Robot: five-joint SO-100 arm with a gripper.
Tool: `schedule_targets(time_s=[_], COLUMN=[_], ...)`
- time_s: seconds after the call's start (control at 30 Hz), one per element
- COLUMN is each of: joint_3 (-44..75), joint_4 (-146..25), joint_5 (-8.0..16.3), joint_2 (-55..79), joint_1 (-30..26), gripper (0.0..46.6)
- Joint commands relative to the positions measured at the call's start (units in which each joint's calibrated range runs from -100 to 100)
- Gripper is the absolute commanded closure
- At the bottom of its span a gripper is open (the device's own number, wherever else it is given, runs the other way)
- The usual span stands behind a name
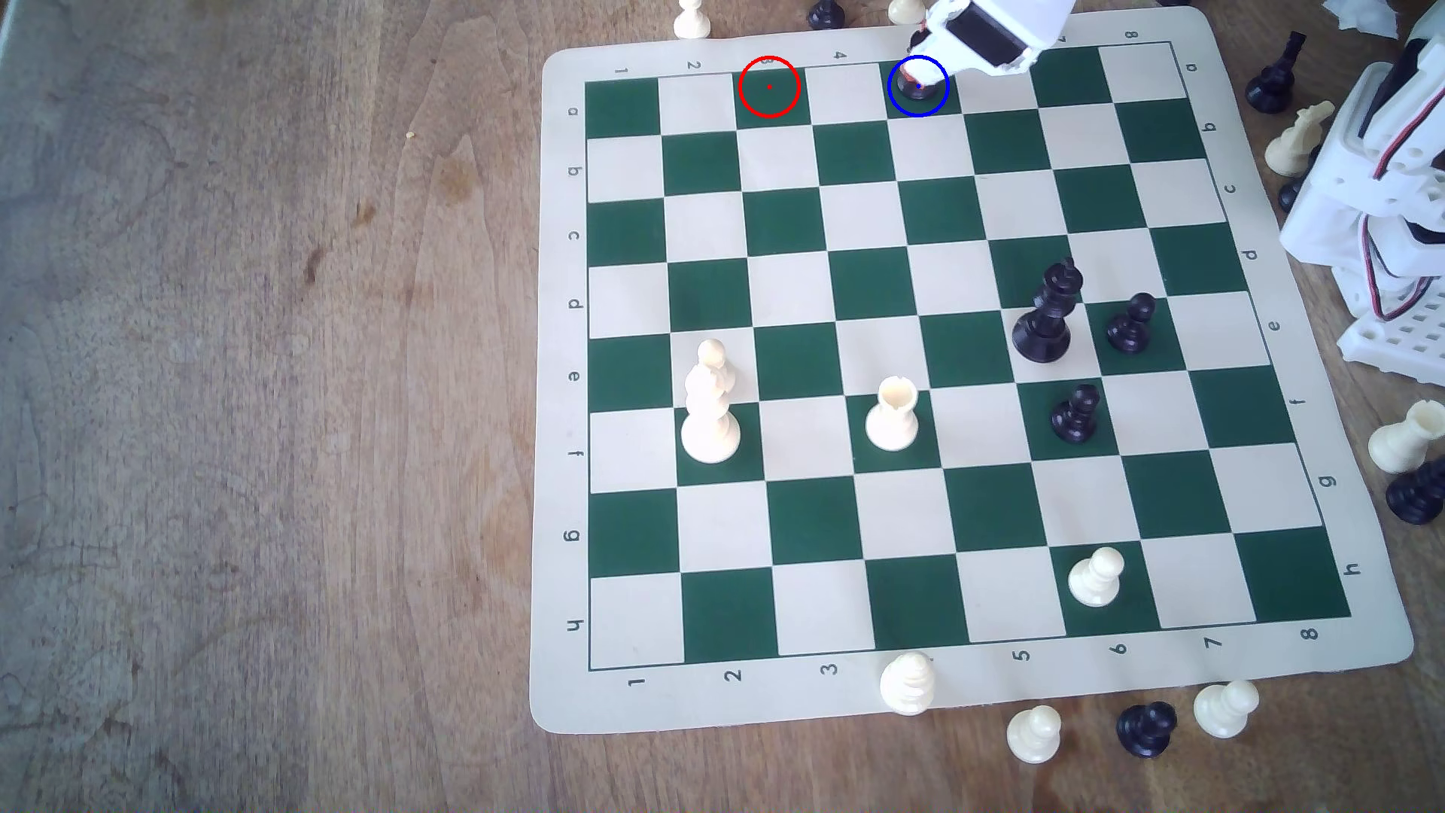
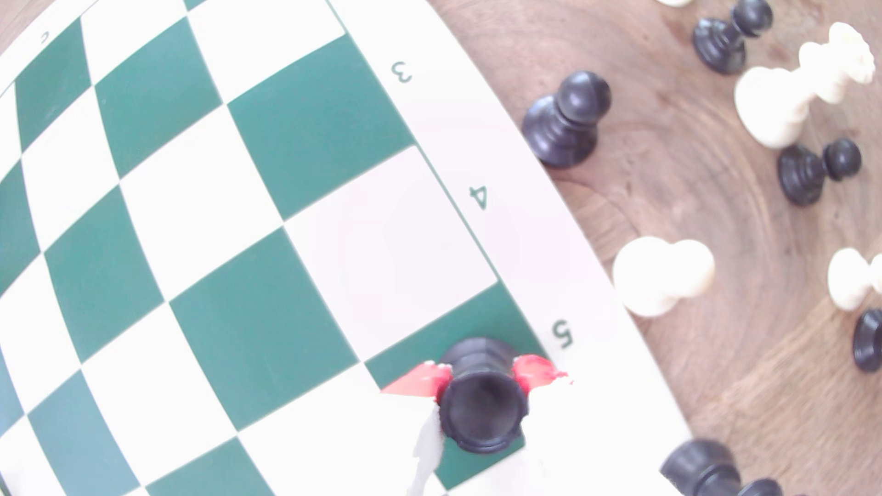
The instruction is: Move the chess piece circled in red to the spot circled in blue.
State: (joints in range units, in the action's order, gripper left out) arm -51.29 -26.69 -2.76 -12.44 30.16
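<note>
now the black rook [image 2: 482, 405] stands on the blue-ringed green square [image 1: 942, 105] in the far row, right of the red-ringed square [image 1: 769, 87] in the exterior view. the gripper [image 2: 482, 381] seems clamped on the rook, red pads [image 2: 420, 381] touching both sides, though the view is blurred.

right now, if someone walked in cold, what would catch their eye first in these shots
Probably the black rook pinched between the gripper's red-tipped fingers, standing over the dark green square by the 5 label, inside the blue ring at the board's far edge. Next, the red ring two squares to the exterior view's left, with nothing on its square. After that, the black king towering over the pawns on the exterior view's right.
</note>
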Motion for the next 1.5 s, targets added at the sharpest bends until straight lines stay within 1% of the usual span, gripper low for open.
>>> schedule_targets(time_s=[0.0,0.07,0.2,0.23,0.5,0.6,0.83,1.03,1.17,1.2,1.3,1.33,1.4,1.47], joint_3=[0.88,0.79,0.61,0.52,0.43,0.15,-0.66,-1.84,-4.56,-8.28,-16.16,-18.16,-24.14,-25.41], joint_4=[1.14,1.22,1.3,1.3,1.3,1.06,-0.58,-1.15,-1.48,1.14,7.12,7.86,10.4,10.15], joint_5=[0.15,0.2,0.34,0.34,0.39,0.29,0.2,0.44,0.59,0.83,1.03,1.42,3.08,3.52], joint_2=[-0.38,-0.38,-0.46,-0.55,-1.48,-2.33,-10.22,-16.25,-22.7,-27.71,-36.11,-39.0,-48.34,-52.41], joint_1=[0.07,0.07,0.46,0.46,0.62,0.93,1.32,1.16,0.3,-0.56,-3.06,-4.23,-8.46,-9.94], gripper=[46.4,45.6,35.1,34.3,32.7,30.8,29.1,28.7,28.6,28.6,28.4,28.4,29.2,29.4])
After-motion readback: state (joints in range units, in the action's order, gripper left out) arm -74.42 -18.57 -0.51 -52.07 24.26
